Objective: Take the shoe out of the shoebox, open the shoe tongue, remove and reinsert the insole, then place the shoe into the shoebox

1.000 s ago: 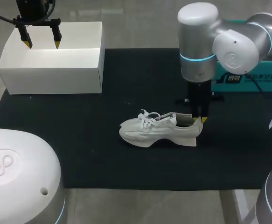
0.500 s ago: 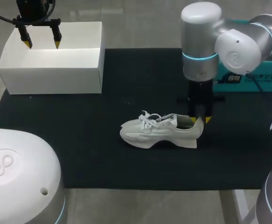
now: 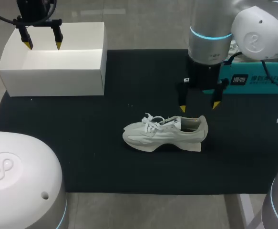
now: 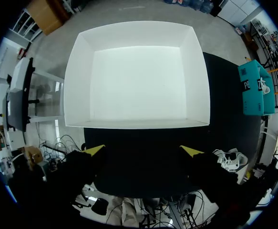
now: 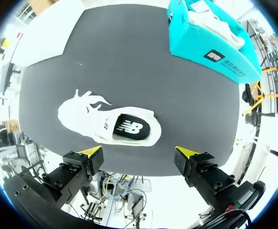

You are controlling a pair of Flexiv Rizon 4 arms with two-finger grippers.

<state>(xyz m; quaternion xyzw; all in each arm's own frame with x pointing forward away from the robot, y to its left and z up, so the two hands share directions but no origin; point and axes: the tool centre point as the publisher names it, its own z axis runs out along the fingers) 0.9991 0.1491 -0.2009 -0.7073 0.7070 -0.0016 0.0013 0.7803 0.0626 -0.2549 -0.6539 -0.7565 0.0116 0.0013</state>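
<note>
A white lace-up shoe stands upright on the black mat, toe toward the left; the right wrist view looks down into the shoe and shows a dark insole inside. My right gripper hangs open just above and behind the heel, touching nothing; its right gripper yellow tips stand wide apart. An empty white shoebox sits at the mat's back left. My left gripper hovers open over the box; under this left gripper the white shoebox interior is bare.
A teal box stands at the mat's back right behind my right arm; in the right wrist view the teal box holds something white. Bare mat lies between the shoe and the shoebox and in front of the shoe.
My right gripper let go of the shoe's heel, opened wide and rose up and back. The shoe stayed on the mat. The left arm kept still.
</note>
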